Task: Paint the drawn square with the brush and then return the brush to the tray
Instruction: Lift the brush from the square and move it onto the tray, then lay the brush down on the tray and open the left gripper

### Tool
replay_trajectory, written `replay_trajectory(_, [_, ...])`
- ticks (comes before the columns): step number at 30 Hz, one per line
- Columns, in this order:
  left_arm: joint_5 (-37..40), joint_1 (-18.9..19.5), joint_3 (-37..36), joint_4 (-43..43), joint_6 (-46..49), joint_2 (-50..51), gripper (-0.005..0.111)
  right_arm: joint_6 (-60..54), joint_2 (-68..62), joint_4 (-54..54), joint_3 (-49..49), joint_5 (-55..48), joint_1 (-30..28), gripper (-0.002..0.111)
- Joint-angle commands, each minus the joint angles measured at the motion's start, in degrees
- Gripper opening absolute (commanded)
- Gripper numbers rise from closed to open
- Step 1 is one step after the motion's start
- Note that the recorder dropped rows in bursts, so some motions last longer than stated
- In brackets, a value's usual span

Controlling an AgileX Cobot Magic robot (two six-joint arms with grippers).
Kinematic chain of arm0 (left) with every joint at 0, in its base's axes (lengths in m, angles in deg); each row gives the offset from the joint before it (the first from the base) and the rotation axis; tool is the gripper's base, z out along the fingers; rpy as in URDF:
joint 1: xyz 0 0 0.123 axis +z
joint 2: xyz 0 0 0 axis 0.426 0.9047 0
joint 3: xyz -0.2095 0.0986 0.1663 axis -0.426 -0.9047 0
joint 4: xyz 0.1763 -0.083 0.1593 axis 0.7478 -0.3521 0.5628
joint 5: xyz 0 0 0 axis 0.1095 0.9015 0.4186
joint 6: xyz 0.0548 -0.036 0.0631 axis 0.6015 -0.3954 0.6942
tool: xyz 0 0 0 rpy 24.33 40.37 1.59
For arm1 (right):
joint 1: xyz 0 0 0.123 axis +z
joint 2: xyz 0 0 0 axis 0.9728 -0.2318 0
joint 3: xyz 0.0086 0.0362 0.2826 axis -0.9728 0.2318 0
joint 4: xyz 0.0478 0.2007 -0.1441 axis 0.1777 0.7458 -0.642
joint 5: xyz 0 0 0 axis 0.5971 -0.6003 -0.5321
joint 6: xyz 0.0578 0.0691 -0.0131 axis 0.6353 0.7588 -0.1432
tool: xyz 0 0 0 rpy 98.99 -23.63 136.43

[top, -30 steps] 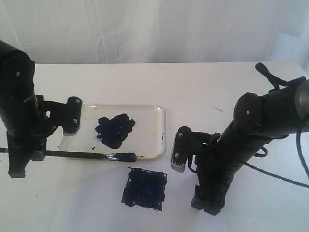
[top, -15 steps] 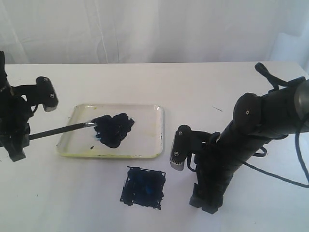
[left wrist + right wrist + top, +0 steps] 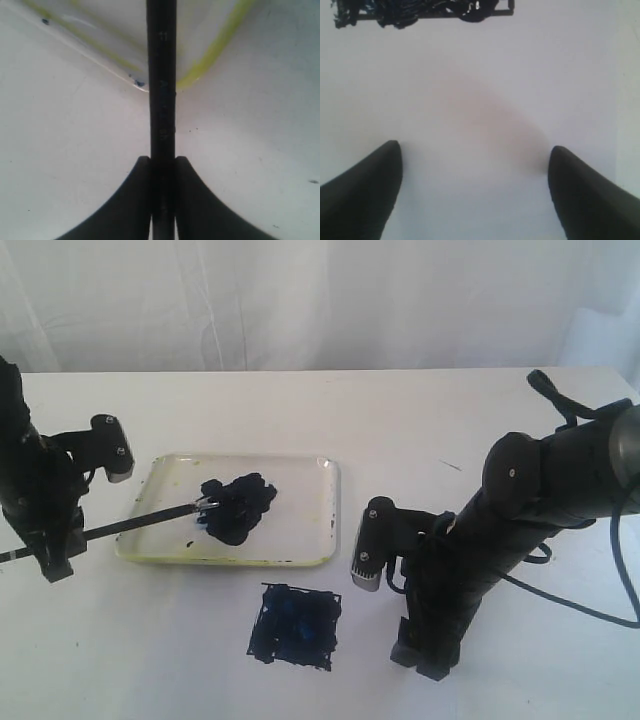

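At the tray (image 3: pixel 305 525) corner, left gripper (image 3: pixel 163 162) clamped on brush (image 3: pixel 140 521), its tip lost in paint blot (image 3: pixel 238 508), right gripper (image 3: pixel 475 150) wide apart and empty.

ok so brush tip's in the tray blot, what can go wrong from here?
1. The left gripper has its jaws shut on the brush around the middle of its handle, and over half the handle lies outside the tray rim. Released here, it would likely tip or roll onto the table.
2. The tip sits in the paint blot, so it is probably loaded. Lifting it past the rim risks drips around the drawn square.
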Motion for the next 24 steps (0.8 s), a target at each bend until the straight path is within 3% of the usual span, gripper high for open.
replay_trajectory(1, [0.5, 0.0, -0.3, -0.8, 2.6, 0.5, 0.0, 0.1, -0.6, -0.8, 0.2, 2.1, 0.2, 0.074])
replay_trajectory(17, [0.5, 0.0, 0.5, -1.1, 3.3, 3.8, 0.0, 0.1, -0.6, -0.8, 0.2, 1.9, 0.2, 0.074])
replay_trajectory(21, [0.5, 0.0, 0.7, -1.1, 3.3, 3.8, 0.014, 0.1, -0.6, -0.8, 0.2, 1.9, 0.2, 0.074])
replay_trajectory(24, [0.5, 0.0, 0.7, -1.1, 3.3, 3.8, 0.034, 0.1, -0.6, -0.8, 0.2, 2.1, 0.2, 0.074])
